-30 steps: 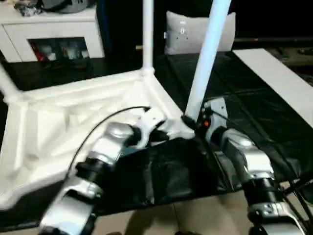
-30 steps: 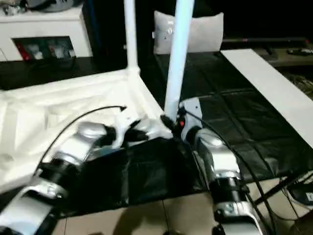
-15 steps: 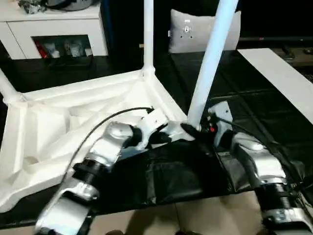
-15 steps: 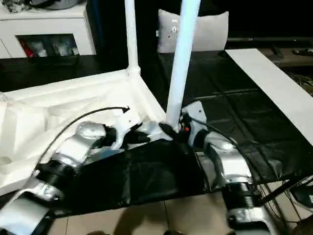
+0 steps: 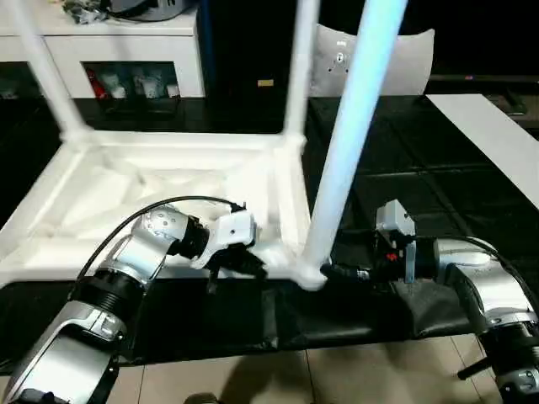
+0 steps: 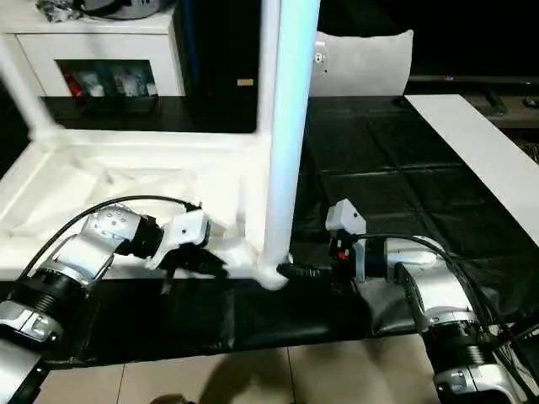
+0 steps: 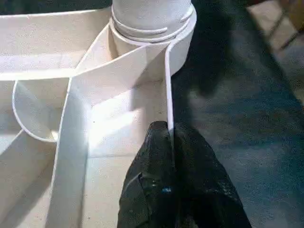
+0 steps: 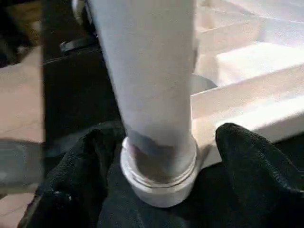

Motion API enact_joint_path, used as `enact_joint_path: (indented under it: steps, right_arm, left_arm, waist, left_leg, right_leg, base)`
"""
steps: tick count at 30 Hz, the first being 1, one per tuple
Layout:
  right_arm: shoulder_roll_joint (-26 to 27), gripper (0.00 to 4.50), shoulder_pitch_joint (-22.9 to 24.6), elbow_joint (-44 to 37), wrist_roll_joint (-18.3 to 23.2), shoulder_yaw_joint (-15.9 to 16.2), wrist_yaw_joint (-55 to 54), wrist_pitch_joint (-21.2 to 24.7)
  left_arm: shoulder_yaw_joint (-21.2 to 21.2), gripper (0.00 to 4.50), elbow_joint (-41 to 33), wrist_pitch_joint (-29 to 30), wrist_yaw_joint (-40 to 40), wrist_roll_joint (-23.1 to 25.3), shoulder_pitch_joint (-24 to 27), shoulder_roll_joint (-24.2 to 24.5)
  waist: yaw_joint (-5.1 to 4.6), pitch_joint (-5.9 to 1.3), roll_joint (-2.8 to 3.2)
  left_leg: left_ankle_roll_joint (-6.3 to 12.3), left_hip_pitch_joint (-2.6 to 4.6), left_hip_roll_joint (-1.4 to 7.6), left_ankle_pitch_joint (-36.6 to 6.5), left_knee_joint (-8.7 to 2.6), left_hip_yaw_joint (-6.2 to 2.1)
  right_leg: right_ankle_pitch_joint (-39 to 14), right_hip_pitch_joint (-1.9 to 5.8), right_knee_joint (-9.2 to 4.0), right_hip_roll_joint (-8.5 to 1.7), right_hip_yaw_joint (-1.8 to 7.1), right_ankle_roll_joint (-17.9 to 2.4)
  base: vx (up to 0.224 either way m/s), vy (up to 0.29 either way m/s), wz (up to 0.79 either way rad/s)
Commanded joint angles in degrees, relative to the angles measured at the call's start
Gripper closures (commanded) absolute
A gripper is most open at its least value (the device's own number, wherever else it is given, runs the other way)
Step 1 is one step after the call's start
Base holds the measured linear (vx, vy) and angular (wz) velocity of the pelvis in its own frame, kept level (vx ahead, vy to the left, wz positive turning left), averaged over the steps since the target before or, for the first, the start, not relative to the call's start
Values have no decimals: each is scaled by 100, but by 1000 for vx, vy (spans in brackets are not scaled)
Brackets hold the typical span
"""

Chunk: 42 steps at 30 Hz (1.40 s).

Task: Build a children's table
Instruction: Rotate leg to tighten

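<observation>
The white tabletop (image 5: 168, 181) lies upside down on a black mat, its ribs facing up. Two legs stand in the far corners: one (image 5: 46, 76) on the left, one (image 5: 299, 76) on the right. A third leg (image 5: 345, 143) rises from the near right corner socket (image 7: 152, 28), leaning a little to the right. My left gripper (image 7: 170, 137) is shut on the tabletop's thin near rim, just beside that socket. My right gripper (image 8: 164, 137) is open, with one black finger (image 8: 251, 166) on each side of this leg's flared foot; that finger stands slightly apart from the foot.
A white cabinet (image 5: 126, 50) stands at the back left and a grey cushion (image 5: 396, 59) at the back. A long white board (image 5: 497, 135) lies on the black mat (image 5: 438, 168) to the right. Tiled floor (image 5: 337, 379) starts at the mat's near edge.
The head camera has shifted, so the whole picture moved. The near leg leans about as much as before. My right arm now reaches its foot low from the right. The left gripper stays on the rim.
</observation>
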Motion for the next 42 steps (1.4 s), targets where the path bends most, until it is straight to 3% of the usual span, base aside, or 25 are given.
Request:
enact_joint_path:
  steps: [1, 16, 20, 23, 27, 28, 29, 30, 33, 37, 41, 42]
  right_arm:
    - [-88, 114, -131, 9, 103, 93, 324, 26]
    - [-34, 244, -258, 67, 223, 374, 927, 312]
    - [-46, 253, -160, -91, 385, 366, 908, 528]
    - [100, 254, -2, -334, 508, 228, 519, 888]
    - [445, 254, 83, -468, 357, 124, -350, 1086]
    - [762, 254, 40, -361, 127, 37, -1150, 1100]
    - [762, 254, 40, -361, 127, 37, -1150, 1100]
    - [1142, 254, -57, -246, -6, -87, -1903, 1140]
    - [1452, 255, -151, -191, -87, -176, -2468, 1194]
    - [1967, 257, -350, -26, -267, -272, -3402, 1294]
    - [2443, 257, -693, 455, -499, -444, -4413, 1230]
    - [2493, 222, -750, 561, -560, -457, -4502, 1057]
  left_arm:
    - [-201, 450, -78, -258, -447, -64, -226, -2]
    - [-210, 450, 169, -502, -658, -95, -348, -90]
    - [-63, 450, 254, -254, -361, -101, -372, -157]
    - [199, 450, 235, 376, 287, -169, -400, -374]
    - [356, 450, 48, 915, 882, -180, -363, -596]
    - [451, 450, -78, 1212, 1288, -180, -348, -783]
    - [451, 450, -78, 1212, 1288, -180, -348, -783]
    - [522, 450, -208, 1543, 1739, -134, -323, -1011]
    - [571, 450, -289, 1763, 2130, -59, -318, -1221]
    - [591, 450, -334, 1936, 2864, 150, -338, -1565]
    - [555, 450, -512, 2158, 3508, 293, -286, -1941]
    - [536, 450, -557, 2190, 3591, 336, -263, -1995]
  waist:
    - [-11, -399, -47]
    - [84, -419, -55]
    - [97, -411, -60]
    - [105, -393, -55]
    - [33, -370, -67]
    - [-3, -368, -81]
    - [-53, -366, -88]
    - [-84, -379, -84]
    - [-223, -388, -78]
    - [-287, -404, -46]
    - [-334, -417, -15]
    - [-333, -420, -16]
  left_leg:
    - [362, 23, 165, -1149, -386, -4]
    - [340, 5, 179, -933, -384, -6]
    - [327, 12, 174, -956, -383, -3]
    - [282, 54, 170, -1048, -384, 0]
    - [173, 25, 133, -1160, -390, -23]
    - [120, 19, 107, -1182, -383, -25]
    - [81, -14, 72, -1185, -373, -40]
    - [67, -7, 78, -1179, -377, -43]
    - [123, -12, 72, -1148, -374, -51]
    - [247, -13, 83, -977, -386, -38]
    - [226, -15, 109, -902, -402, -45]
    - [238, -11, 113, -888, -401, -42]
  right_leg:
    - [-2251, 364, -501, -400, 362, -636]
    - [-2032, 363, -448, -406, 371, -655]
    - [-2221, 354, -478, -408, 365, -571]
    - [-2441, 328, -524, -408, 354, -517]
    - [-2834, 338, -586, -404, 305, -299]
    - [-3039, 345, -615, -406, 279, -183]
    - [-3208, 369, -653, -410, 233, -53]
    - [-3215, 374, -655, -413, 231, -23]
    - [-3046, 368, -663, -398, 229, -61]
    - [-2601, 353, -625, -380, 273, -272]
    - [-2237, 368, -565, -383, 302, -478]
    - [-2164, 370, -554, -385, 309, -506]
  base:
    - [0, 0, 0]
    - [0, 0, 0]
    - [0, 0, 0]
    - [0, 0, 0]
    - [0, 0, 0]
    - [0, 0, 0]
    - [0, 0, 0]
    - [0, 0, 0]
    - [0, 0, 0]
    - [0, 0, 0]
    - [0, 0, 0]
    - [0, 0, 0]
